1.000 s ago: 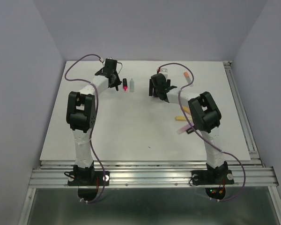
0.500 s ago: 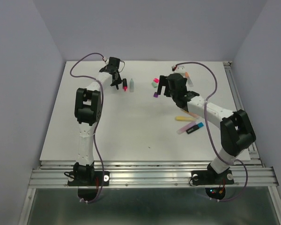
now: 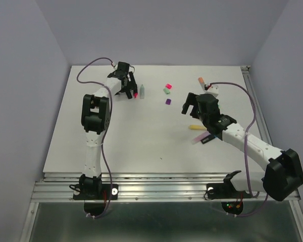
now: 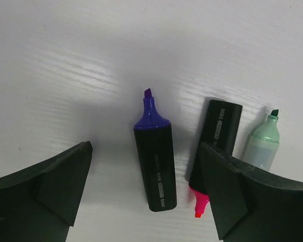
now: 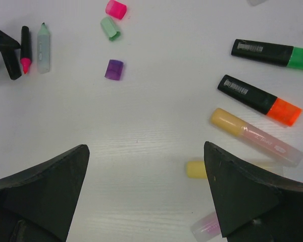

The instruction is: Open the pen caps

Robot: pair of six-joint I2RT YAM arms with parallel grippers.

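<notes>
While both arms reach out over the white counter [image 3: 116, 136], neither claw has hold of anything. The left claw [image 4: 145, 149] stands released, its dark fingers [image 4: 45, 189] spread wide. A purple-tipped black pen [image 4: 155, 164] lies uncapped on the counter between them, tip pointing away from the claw. Partly hidden by the right finger lies a pink-tipped black pen [image 4: 215, 141], its bare tip pointing back toward the claw. Right beside that lies a pale green pen [image 4: 261, 146], also uncapped.

The right claw [image 5: 145, 151] is released too, jaws wide apart over bare counter. Ahead of it and to its left lie three loose caps. The pink cap [image 5: 116, 9] is farthest, the green cap [image 5: 110, 27] just beside it, and the purple cap [image 5: 114, 69] nearest. Ahead and to its right lie a green-capped black pen [image 5: 272, 53], an orange-capped black pen [image 5: 259, 94] and a pastel pen [image 5: 255, 137] with a yellow-orange end. Close by the right finger sits a yellow piece [image 5: 196, 169]; whether it is a cap or a pen's end I cannot tell. A pink translucent pen [image 5: 207, 229] lies half hidden behind that finger.
</notes>
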